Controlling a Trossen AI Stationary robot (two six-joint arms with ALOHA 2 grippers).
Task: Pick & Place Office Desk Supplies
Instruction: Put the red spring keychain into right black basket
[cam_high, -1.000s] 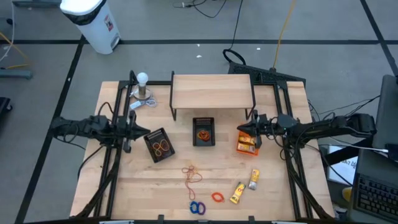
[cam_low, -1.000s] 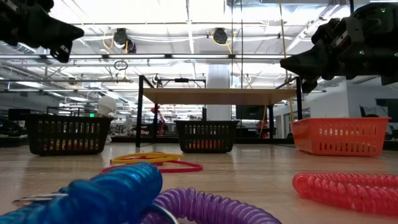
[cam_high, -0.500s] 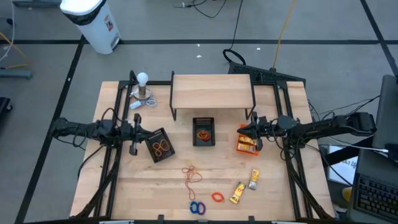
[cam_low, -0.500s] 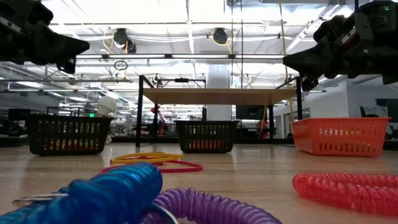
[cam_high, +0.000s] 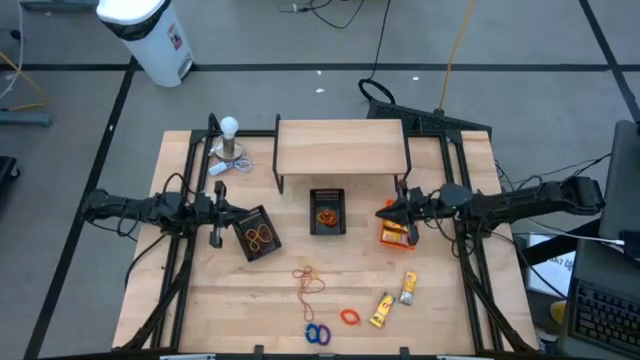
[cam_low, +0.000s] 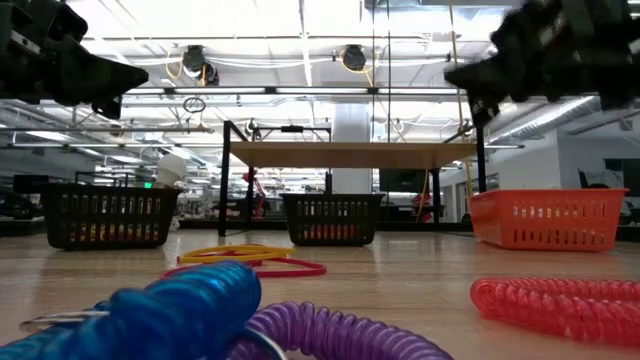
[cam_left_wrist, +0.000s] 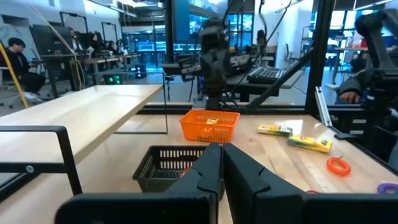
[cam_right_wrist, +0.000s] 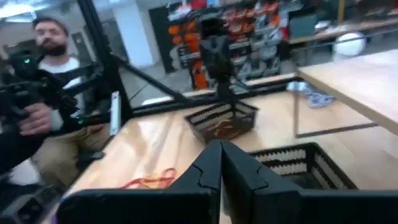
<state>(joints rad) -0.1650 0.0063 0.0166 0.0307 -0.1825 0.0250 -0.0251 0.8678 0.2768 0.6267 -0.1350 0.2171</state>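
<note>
Both arms hang above the table with nothing in their fingers. My left gripper is shut, level, beside the left black mesh bin, which holds orange rubber bands. My right gripper is shut, level, above the orange bin. Flat on the near half of the table lie tan and red rubber bands, blue rings, an orange ring and two yellow packets.
A wooden shelf on black legs stands at the far middle, and a white bulb on a metal base at the far left. Black frame rails run along both table sides. A person sits beyond the table's near side.
My right gripper has risen and gone toward the table's left, still above the orange bin, staying shut. My left gripper has sunk a little and come slightly toward the left bin, then kept still.
</note>
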